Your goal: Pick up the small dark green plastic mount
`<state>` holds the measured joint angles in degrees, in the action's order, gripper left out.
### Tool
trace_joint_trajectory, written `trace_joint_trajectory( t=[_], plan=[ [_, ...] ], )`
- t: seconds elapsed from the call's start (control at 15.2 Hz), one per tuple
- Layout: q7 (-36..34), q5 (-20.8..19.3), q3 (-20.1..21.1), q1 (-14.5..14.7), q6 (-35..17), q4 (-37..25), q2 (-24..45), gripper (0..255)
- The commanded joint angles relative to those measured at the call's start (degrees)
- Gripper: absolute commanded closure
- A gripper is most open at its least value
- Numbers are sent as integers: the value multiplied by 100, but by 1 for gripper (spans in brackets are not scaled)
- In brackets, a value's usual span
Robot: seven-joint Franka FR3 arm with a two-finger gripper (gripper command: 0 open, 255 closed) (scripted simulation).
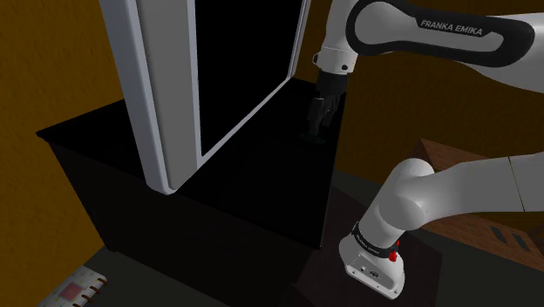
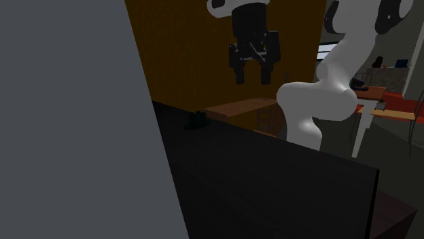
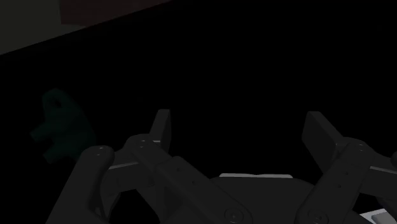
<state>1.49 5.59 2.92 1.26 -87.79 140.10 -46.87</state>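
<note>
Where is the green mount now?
In the second exterior view, the mount sits on the black surface, below and left of the open gripper.

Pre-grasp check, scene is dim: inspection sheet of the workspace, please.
Surface: black top, dimly lit.
Job's things: dark green mount sits on the top, not held.
Clutter: white-framed panel stands on the top.
Grippers: gripper open, above the top; in the wrist view the mount lies off to one side, not between the jaws.
Cables: nothing seen.
Surroundings: brown wall; wooden table beyond the top.
</note>
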Motion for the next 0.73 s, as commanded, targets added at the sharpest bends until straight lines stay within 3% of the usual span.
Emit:
trace_joint_trajectory(
  t=[0.0,0.66],
  plan=[
    [0,0,0,0,0,0,0,0],
    [1594,-920,-1114,-356,-1501,506,598,0]
  ],
)
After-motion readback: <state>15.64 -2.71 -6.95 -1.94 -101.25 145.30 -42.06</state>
